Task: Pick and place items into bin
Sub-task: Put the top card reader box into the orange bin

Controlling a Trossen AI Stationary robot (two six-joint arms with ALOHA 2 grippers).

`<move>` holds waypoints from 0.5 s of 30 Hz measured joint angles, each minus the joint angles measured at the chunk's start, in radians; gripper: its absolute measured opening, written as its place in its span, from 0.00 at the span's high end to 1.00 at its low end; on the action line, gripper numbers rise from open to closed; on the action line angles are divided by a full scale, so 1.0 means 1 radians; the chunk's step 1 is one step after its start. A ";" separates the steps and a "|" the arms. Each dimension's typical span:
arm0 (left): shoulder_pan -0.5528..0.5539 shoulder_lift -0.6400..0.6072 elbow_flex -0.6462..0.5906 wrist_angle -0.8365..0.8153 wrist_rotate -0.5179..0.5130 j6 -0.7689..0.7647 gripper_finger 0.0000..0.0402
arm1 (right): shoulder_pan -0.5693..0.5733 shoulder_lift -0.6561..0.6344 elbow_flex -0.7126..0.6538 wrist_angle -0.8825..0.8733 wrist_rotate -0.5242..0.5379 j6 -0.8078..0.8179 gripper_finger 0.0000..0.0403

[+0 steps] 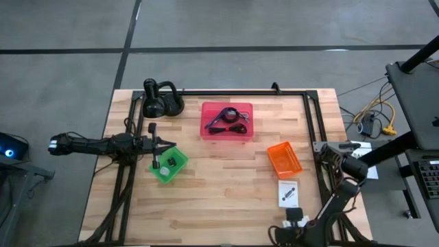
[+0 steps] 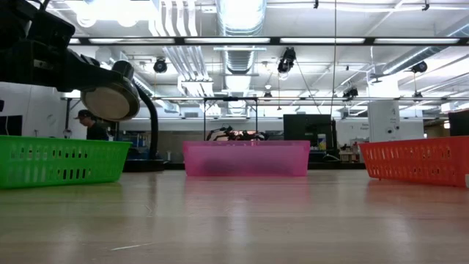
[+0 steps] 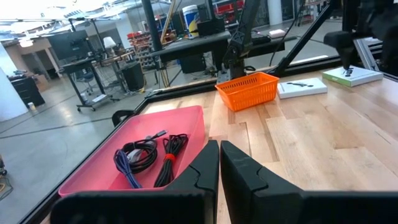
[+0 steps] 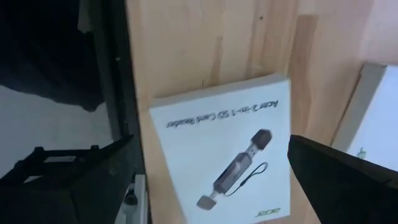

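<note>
Three times over, met a plastic mesh basket or tub on the pale slatted wooden surface (image 1: 219,199). Found the left pincer (image 1: 163,145) farthest left, at the rim of the small green mesh basket (image 1: 180,171), fingers pressed fully together and gripping nothing. Made out one small black item and one whitish item inside that basket, too tiny to name. Saw a black gooseneck fixture with round heads (image 1: 161,101) behind it, near the back edge.

Moved on to the shallow pink plastic tub (image 1: 226,105) in the middle: held a black coiled cable (image 3: 143,155), a purple cable (image 3: 127,169) and a black bundled cable with a red tie (image 3: 168,160), lying side by side.

Passed the small orange mesh basket (image 1: 282,159) to its right; it was empty. Spotted a flat white packet printed with a card reader (image 1: 289,193) just in front of it, lying flat on the boards. Found the right pincer (image 4: 211,168) poised above a second packet nearer the front edge, fingers spread wide on either side, clasping nothing. Glimpsed that second flat white packet (image 4: 380,124) just beside the first.
</note>
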 joint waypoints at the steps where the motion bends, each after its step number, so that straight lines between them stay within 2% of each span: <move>1: 0.000 0.000 0.000 0.000 0.000 0.000 1.00 | 0.000 0.004 0.000 0.000 0.000 -0.010 0.01; 15: 0.000 0.000 0.000 0.001 0.000 0.000 1.00 | -0.006 0.065 -0.009 -0.008 -0.003 -0.109 0.01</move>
